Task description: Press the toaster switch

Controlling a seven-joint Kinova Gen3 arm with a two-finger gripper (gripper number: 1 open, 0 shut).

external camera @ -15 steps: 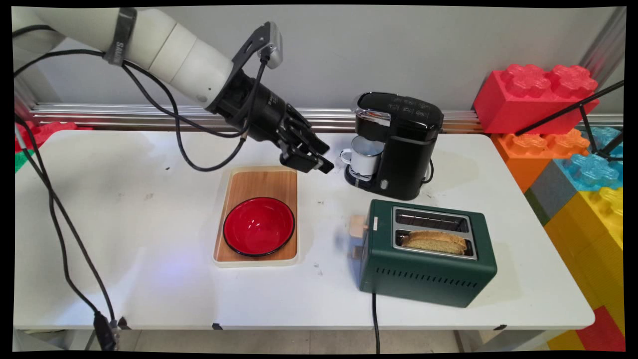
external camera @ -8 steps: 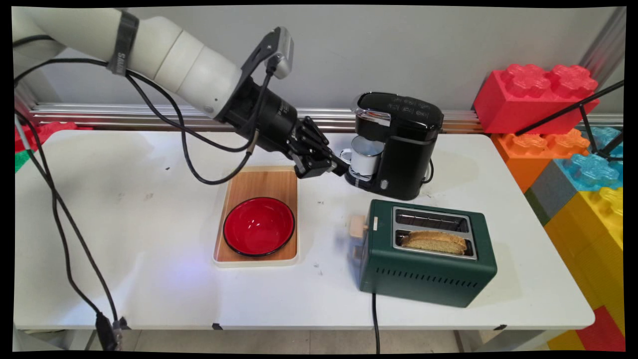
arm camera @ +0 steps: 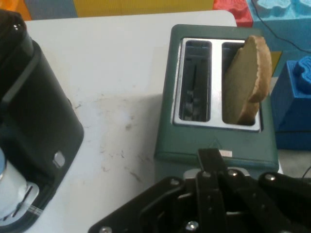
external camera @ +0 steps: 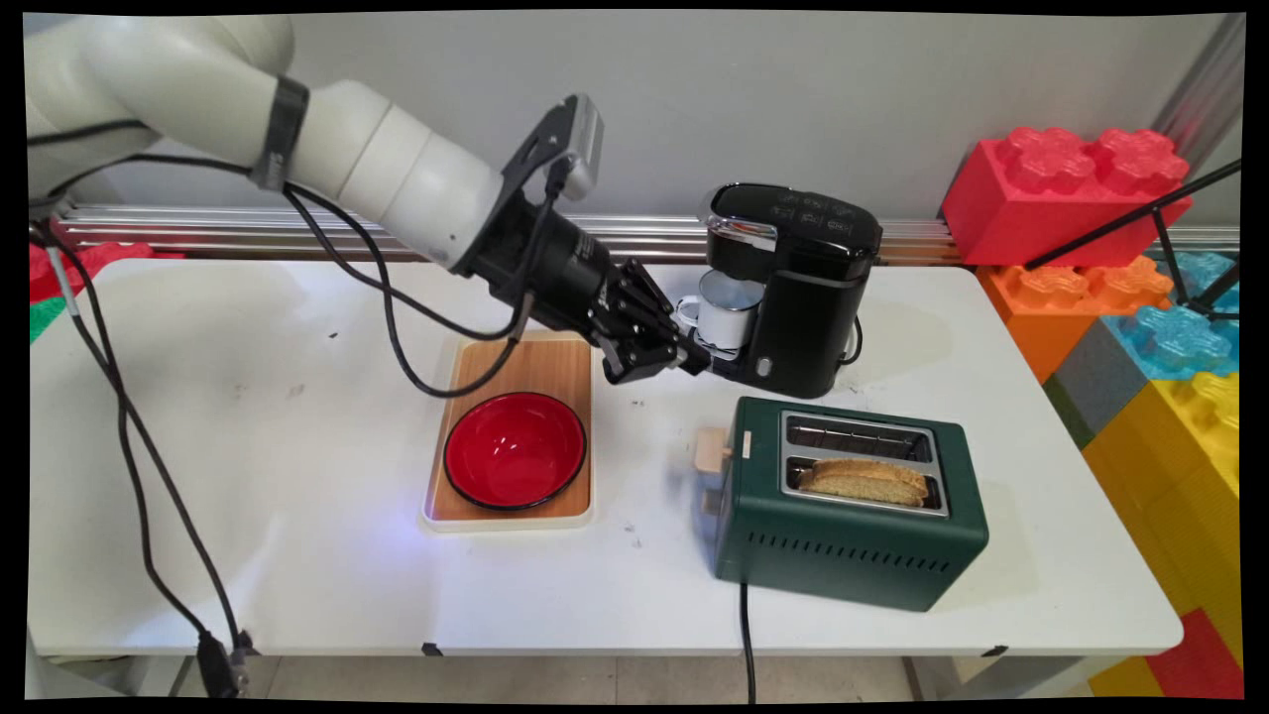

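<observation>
My black gripper [external camera: 692,363] hangs over the table between the wooden tray [external camera: 525,359] and the black coffee maker [external camera: 793,288], its tip close to the machine's base. Its fingers are shut with nothing held. It points down and to the right at the green toaster [external camera: 848,506]. In the hand view the gripper [arm camera: 209,158] sits just before the toaster [arm camera: 216,141]. A slice of bread [arm camera: 248,80] stands in one toaster slot and the other slot is empty. A white mug [external camera: 726,309] stands under the coffee maker's spout.
A red bowl [external camera: 514,449] sits on the wooden tray. The toaster's pale lever [external camera: 709,451] faces left, and its black cord [external camera: 746,635] runs off the near table edge. Big coloured toy bricks [external camera: 1071,183] stack at the right. Black cables [external camera: 129,466] hang at the left.
The arm has carried the gripper to the right and down, from above the tray's far edge to beside the coffee maker's base. Everything on the table stays put.
</observation>
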